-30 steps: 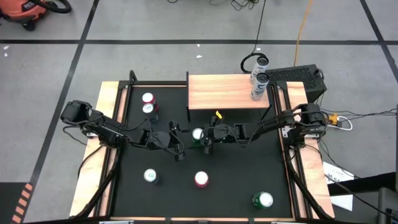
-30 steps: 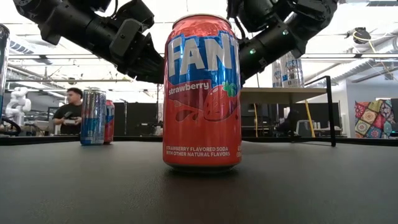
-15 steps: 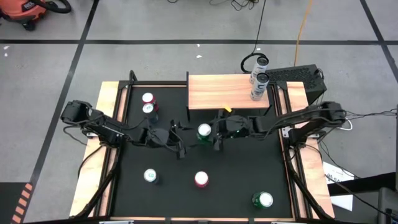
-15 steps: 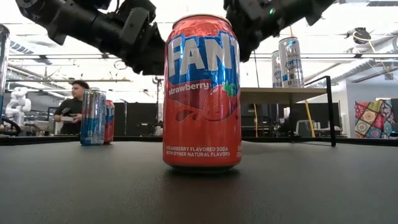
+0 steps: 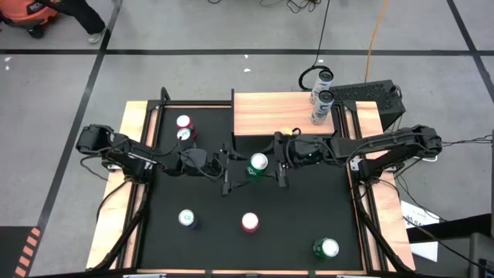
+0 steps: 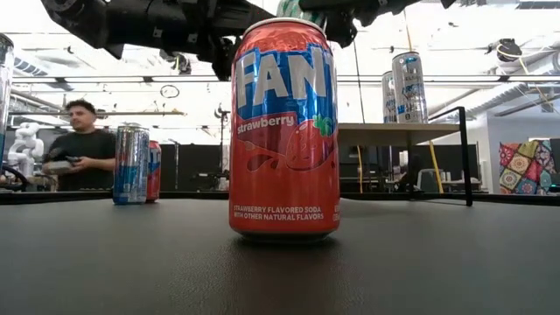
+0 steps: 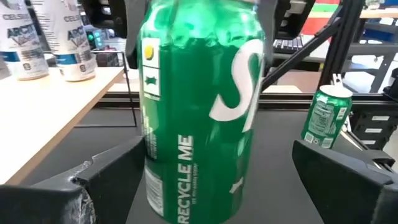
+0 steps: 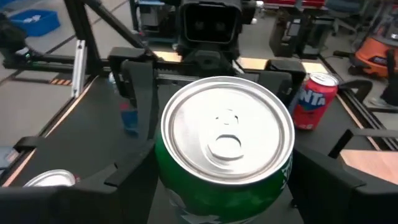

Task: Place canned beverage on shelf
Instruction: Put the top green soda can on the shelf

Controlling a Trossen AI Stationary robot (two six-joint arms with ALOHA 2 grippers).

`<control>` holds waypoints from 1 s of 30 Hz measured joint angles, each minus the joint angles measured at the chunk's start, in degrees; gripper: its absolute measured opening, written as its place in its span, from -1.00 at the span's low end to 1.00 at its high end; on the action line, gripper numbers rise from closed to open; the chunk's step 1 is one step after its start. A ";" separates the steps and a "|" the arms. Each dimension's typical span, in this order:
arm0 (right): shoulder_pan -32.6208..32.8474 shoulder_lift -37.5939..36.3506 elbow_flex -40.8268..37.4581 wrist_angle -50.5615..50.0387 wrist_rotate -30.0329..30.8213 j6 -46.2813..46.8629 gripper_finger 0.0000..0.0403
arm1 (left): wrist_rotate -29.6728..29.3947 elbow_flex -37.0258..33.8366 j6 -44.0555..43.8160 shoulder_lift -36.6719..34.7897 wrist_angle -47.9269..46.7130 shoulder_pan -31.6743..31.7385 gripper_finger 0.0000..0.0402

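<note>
The right gripper (image 5: 268, 164) holds a green can (image 5: 258, 164) near the table's centre, its fingers (image 8: 323, 180) closed on the can's two sides; in the low view the can hangs above the table, partly hidden behind the red can (image 6: 283, 131). The left gripper (image 5: 226, 167) sits at the green can's 9 o'clock, just beside it, with its fingers (image 7: 106, 180) spread wide and clear of the can (image 7: 202, 112) on both sides, gripping nothing.

The shelf (image 5: 282, 114) stands at the table's 12 o'clock edge, at about 1 o'clock from the held can and near it. Two tall pale cans (image 5: 322, 96) stand upright on its right end, one behind the other; the rest of its top is bare wood.

On the black table (image 5: 309, 208), two cans (image 5: 184, 128) stand together at 10 o'clock from the green can. A silver-topped can (image 5: 186, 218) stands at 7 o'clock, the red can (image 5: 249, 222) at 6 o'clock, and another green can (image 5: 326, 248) at 5 o'clock near the table's corner.

In the low view a person (image 6: 79, 149) in a dark top stands beyond the table.
</note>
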 joint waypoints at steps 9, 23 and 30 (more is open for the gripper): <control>0.00 -0.02 1.93 0.07 -4.11 -2.82 0.42 | 0.40 1.62 0.30 3.70 0.01 1.28 0.97; -0.02 -0.02 1.93 -2.31 -3.44 -2.21 0.45 | 0.31 2.87 0.20 5.37 0.14 1.64 0.40; 0.04 -0.02 1.93 -2.35 2.60 -0.89 0.63 | -3.45 2.84 -0.10 5.37 0.29 1.61 0.40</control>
